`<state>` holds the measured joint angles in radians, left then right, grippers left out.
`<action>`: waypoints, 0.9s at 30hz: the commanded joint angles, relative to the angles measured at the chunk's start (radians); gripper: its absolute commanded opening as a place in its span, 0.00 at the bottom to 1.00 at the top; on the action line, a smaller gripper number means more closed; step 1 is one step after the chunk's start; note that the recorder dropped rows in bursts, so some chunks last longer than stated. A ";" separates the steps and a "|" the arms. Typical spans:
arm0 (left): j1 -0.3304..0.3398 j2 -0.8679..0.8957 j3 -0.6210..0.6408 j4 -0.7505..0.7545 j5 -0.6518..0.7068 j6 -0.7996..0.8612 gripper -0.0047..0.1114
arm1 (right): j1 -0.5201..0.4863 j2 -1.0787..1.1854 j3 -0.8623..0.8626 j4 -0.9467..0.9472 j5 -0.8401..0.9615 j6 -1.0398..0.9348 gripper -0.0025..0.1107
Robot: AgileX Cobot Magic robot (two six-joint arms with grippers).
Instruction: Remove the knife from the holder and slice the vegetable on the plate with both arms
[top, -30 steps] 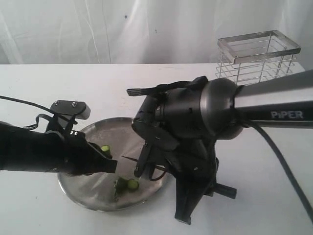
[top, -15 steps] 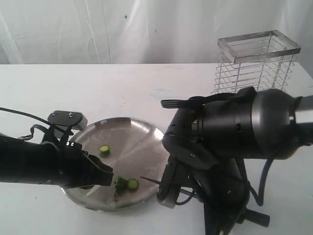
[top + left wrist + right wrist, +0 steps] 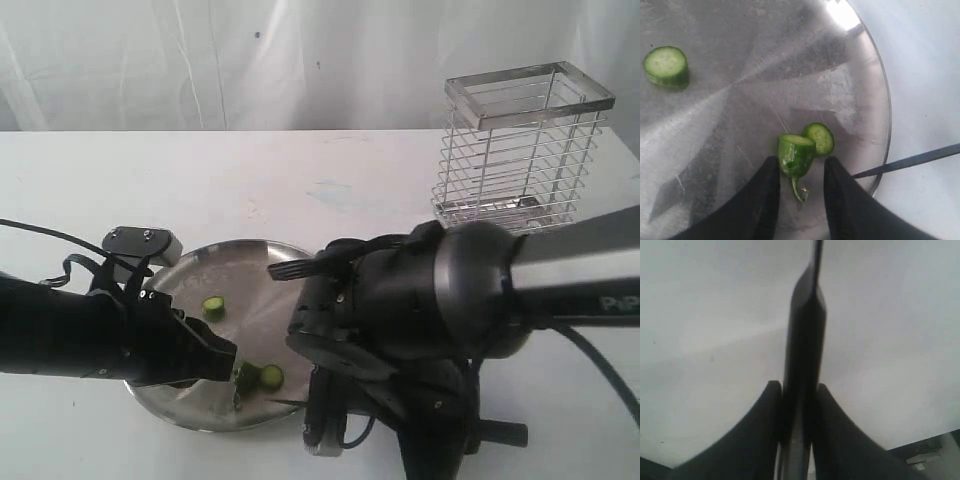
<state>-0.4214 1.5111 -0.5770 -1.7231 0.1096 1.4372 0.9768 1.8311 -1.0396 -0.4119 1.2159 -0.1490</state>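
The vegetable's green stem end lies on the steel plate, with one cut slice touching it and another slice farther off. My left gripper is open. Its fingers flank the stem end with a gap on each side. In the exterior view the left gripper sits low over the plate's near side, beside the vegetable. My right gripper is shut on the knife's black handle. The blade tip points at the plate's near rim.
The wire holder stands at the back right of the white table. The bulky right arm hangs over the plate's right edge and hides the table in front of the holder. A white curtain backs the scene.
The right arm has carried the knife off the plate's middle, out to the right, then back to the near rim. The left gripper has shifted toward the plate's near side.
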 commanded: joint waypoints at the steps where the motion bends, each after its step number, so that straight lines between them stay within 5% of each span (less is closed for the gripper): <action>1: 0.002 -0.009 0.009 -0.018 0.021 -0.008 0.35 | 0.005 0.038 -0.061 -0.041 0.005 -0.008 0.02; 27: 0.002 -0.009 0.039 -0.018 0.094 -0.008 0.35 | 0.005 0.184 -0.298 -0.164 0.005 0.049 0.02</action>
<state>-0.4214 1.5111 -0.5525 -1.7231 0.1916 1.4312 0.9768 2.0319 -1.3296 -0.5680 1.2119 -0.1266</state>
